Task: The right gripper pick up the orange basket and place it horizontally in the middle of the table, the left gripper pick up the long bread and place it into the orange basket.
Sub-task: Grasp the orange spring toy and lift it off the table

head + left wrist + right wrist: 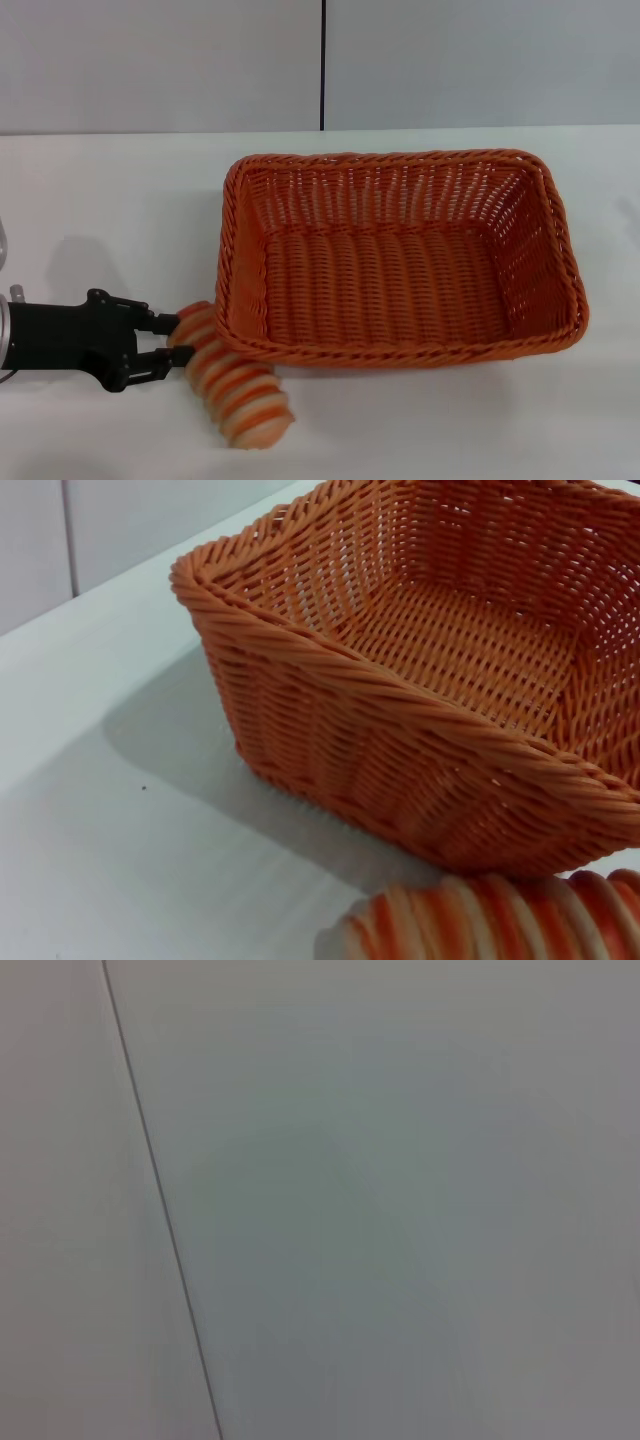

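Bread pickup is in hand: the left gripper, fingers narrowly parted around the long bread's end, sits just beside the orange basket's near-left corner. Closing, lifting and carrying over the rim comes next, I judge. The right gripper is out of view.

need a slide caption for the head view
Left claw at the end of the long bread, beside the empty orange basket on the white table.
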`<state>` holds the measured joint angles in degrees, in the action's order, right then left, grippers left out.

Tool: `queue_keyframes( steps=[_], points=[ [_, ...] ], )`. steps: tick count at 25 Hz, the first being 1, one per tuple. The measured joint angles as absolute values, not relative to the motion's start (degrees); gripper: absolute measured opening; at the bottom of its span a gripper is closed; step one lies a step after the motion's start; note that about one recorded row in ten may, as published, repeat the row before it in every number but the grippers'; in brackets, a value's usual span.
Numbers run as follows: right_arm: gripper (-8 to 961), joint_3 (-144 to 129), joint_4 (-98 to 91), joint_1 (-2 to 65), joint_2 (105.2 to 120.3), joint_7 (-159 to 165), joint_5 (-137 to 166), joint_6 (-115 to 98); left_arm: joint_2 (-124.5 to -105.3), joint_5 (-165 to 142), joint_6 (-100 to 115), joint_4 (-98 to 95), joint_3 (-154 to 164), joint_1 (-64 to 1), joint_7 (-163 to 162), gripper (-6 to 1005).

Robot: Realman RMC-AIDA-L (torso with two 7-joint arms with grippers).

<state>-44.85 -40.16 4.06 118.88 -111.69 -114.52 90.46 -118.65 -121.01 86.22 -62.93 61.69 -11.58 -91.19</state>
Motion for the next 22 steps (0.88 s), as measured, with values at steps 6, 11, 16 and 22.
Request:
queue_keyframes(
  steps=[6,11,16,22],
  points=[
    [411,-44.84,-40.01,3.98,119.00,-111.68,-114.52,90.54,-118.67,-120.93,85.00,-63.34,63.23,-11.59,-92.98,398],
    [411,-44.82,-39.37,4.04,118.89,-111.68,-114.60,90.57,-118.65,-120.89,84.34,-63.92,65.21,-11.19,-92.99,316],
    [411,-44.80,-39.24,4.12,118.85,-111.68,-114.69,90.48,-118.65,-120.91,84.62,-65.14,66.02,-10.84,-93.50,236],
    [411,-44.73,-39.25,4.30,118.82,-111.68,-114.77,90.40,-118.38,-120.58,84.63,-69.95,64.52,-9.50,-95.95,204]
  ],
)
